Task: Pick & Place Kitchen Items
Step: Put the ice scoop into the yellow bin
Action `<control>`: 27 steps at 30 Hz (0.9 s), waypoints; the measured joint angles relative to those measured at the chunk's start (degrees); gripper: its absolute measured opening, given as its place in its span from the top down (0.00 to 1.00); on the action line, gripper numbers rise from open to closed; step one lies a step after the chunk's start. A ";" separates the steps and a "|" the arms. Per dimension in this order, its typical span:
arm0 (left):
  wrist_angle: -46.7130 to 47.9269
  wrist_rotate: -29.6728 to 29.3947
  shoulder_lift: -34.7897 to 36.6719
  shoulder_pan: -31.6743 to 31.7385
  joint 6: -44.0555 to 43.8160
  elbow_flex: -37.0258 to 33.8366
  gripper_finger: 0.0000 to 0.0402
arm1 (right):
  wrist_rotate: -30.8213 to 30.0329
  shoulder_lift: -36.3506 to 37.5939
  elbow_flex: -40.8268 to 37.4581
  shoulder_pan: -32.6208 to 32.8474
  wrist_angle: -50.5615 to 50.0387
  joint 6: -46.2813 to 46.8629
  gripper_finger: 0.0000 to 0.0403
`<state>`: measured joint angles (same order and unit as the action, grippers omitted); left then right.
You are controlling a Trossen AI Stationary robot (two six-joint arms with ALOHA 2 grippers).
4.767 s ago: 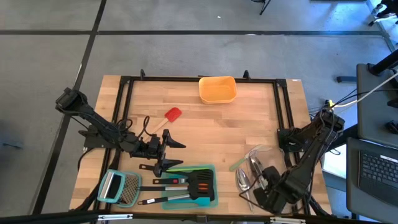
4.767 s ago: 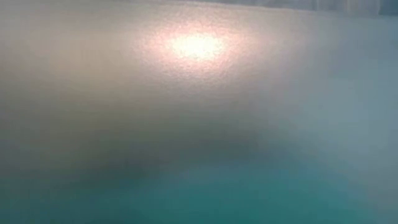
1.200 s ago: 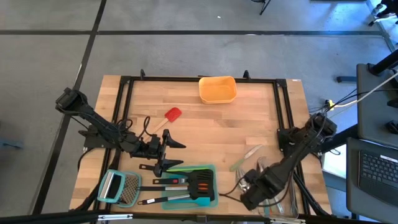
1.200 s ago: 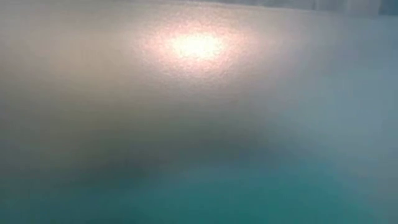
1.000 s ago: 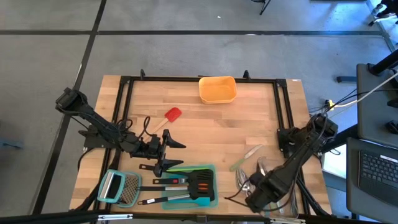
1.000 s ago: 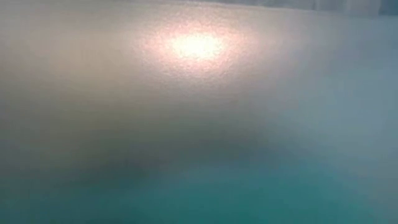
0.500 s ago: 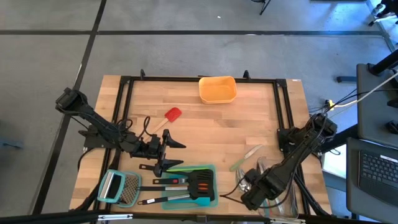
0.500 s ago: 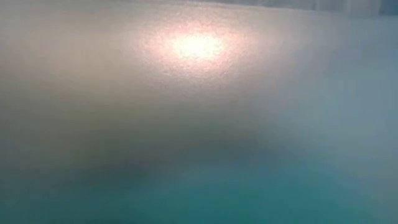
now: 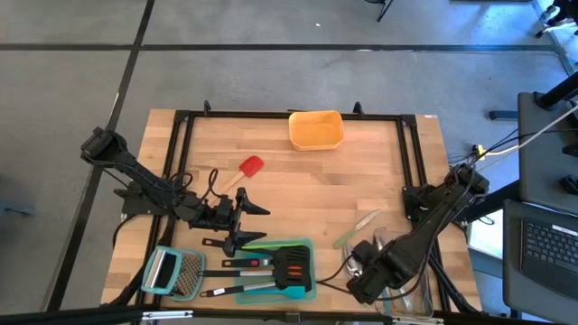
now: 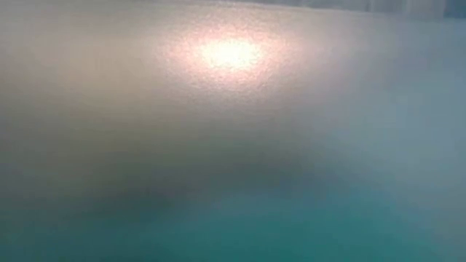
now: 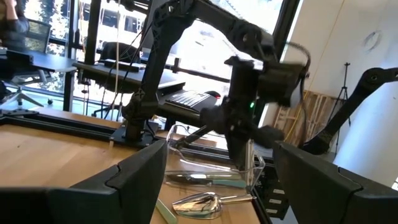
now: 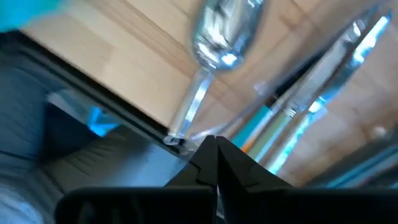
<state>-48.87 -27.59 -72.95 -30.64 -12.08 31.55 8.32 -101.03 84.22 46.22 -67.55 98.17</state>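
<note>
grey floor surrounds a light wooden desk (image 9: 298, 185) edged by a black frame. an orange tub (image 9: 316, 129) sits at the far edge, and a red turner (image 9: 246, 169) lies alone on the wood nearer the middle. along the near edge on the left lie a grater (image 9: 173, 273) and, just beside it, a teal tray (image 9: 307, 246) holding a black turner (image 9: 293, 265) and a couple of slim dark-handled tools. the left gripper (image 9: 246, 222) waits high over the desk just beyond that tray, jaws spread wide and empty. the right gripper (image 9: 354, 291) is down at the near right corner, jaws closed; in its wrist view the fingertips (image 12: 214, 158) meet with nothing plainly between them. a silver scoop (image 11: 200, 201) lies on the wood just beside it, its bowl toward the middle of the desk. a clear bin (image 11: 252, 163) stands at that corner, partly under the right arm, with a spoon (image 11: 186, 177) and a teal-handled tool beside it or inside it, hard to say which. a pale green-handled knife (image 9: 356, 227) lies slanted just beyond the scoop. the low view is only a blurred glow.
</note>
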 joint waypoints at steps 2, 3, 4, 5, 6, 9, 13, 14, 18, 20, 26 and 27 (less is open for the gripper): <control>0.01 0.00 0.00 0.00 -0.03 0.02 0.28 | -2.21 0.11 1.85 -0.01 -0.44 -0.06 1.00; -0.01 0.00 0.00 -0.01 -0.04 0.01 0.28 | -3.13 0.11 2.22 -0.05 -0.40 -0.06 1.00; 0.01 0.00 0.00 -0.01 -0.07 0.00 0.28 | -3.96 0.08 2.28 -0.07 -0.33 -0.06 1.00; 0.01 0.00 0.00 -0.01 -0.07 0.00 0.28 | -4.39 -0.09 2.28 -0.09 -0.28 -0.01 1.00; 0.01 0.00 0.00 -0.01 -0.07 0.00 0.28 | -4.54 -0.48 2.14 -0.09 0.06 0.23 1.00; 0.01 0.00 0.00 -0.01 -0.09 0.00 0.28 | -2.03 -3.00 1.10 -0.09 -0.01 0.62 1.00; 0.19 0.00 0.00 0.00 -0.13 0.00 0.28 | 2.87 -6.31 0.97 -0.07 0.13 0.60 1.00; 0.19 0.00 0.00 -0.01 -0.14 0.00 0.28 | 4.11 -7.12 0.99 -0.06 0.26 0.58 1.00; 0.19 0.02 0.00 0.00 -0.17 0.00 0.28 | 6.79 -8.53 0.99 -0.15 0.68 0.16 1.00; 0.17 0.00 0.00 -0.01 -0.17 0.01 0.28 | 7.08 -8.78 0.86 0.18 0.43 0.23 1.00; 0.23 0.00 0.00 0.01 -0.17 0.00 0.28 | 8.23 -8.59 0.88 0.98 -0.45 1.11 1.00; 0.21 0.00 0.00 0.01 -0.17 0.00 0.28 | 8.12 -8.59 0.88 1.06 -0.33 1.15 1.00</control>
<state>-48.66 -27.59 -72.95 -30.63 -12.25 31.55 16.44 -109.62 85.10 47.27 -67.88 99.31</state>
